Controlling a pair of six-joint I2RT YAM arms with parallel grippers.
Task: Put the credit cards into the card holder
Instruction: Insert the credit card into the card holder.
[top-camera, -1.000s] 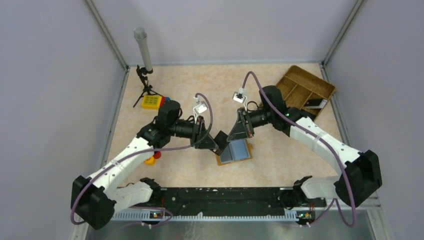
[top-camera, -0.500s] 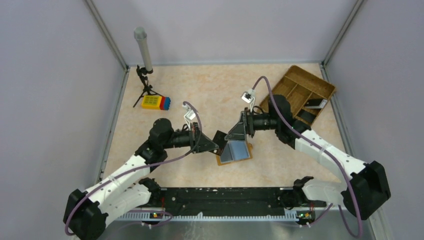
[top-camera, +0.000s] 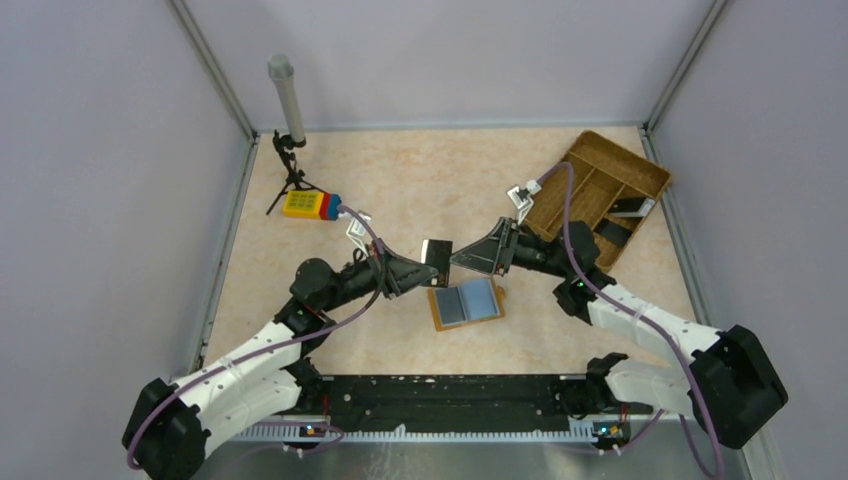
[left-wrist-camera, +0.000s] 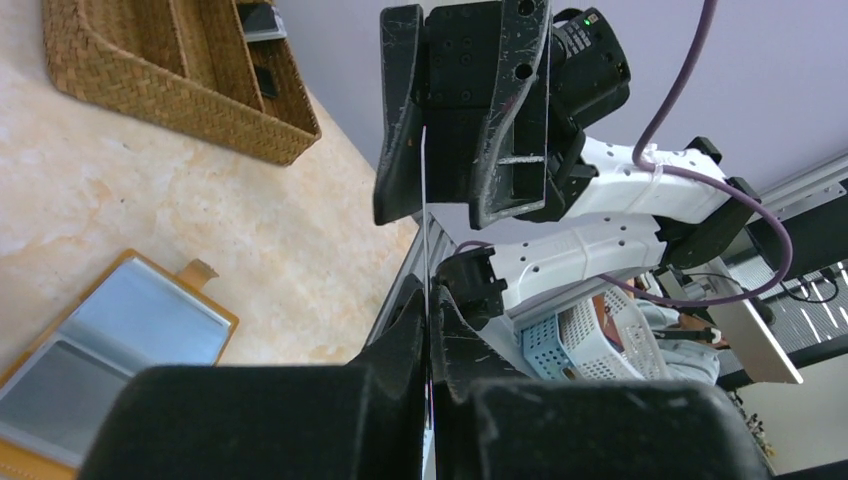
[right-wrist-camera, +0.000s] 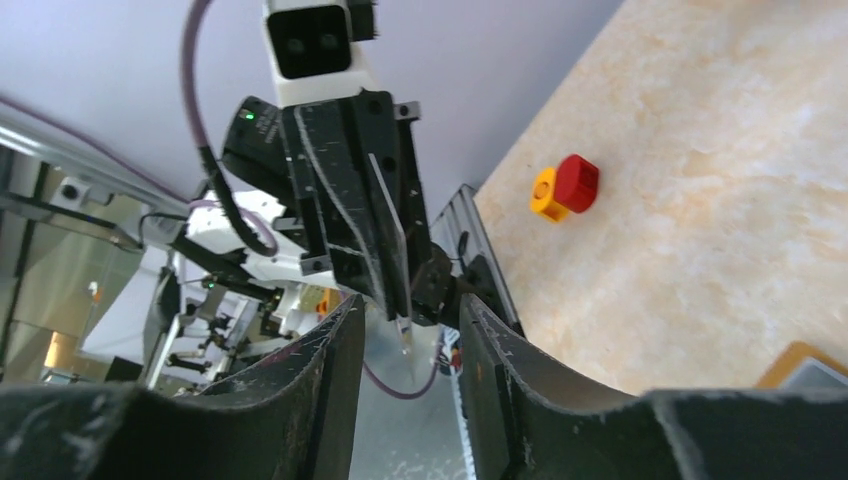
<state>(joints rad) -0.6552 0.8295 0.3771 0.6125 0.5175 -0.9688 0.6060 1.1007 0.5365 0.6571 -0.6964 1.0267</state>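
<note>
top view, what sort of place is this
Most likely a robotics lab test cell: left arm and right arm bolted at the near edge of a table, plain panel walls in metal framing closing it in, and a post on a small tripod in the far corner.

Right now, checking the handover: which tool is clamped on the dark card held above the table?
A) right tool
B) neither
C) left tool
C: the left tool is pressed shut on the dark card, while the right tool has its jaws apart at the card's other end.
</note>
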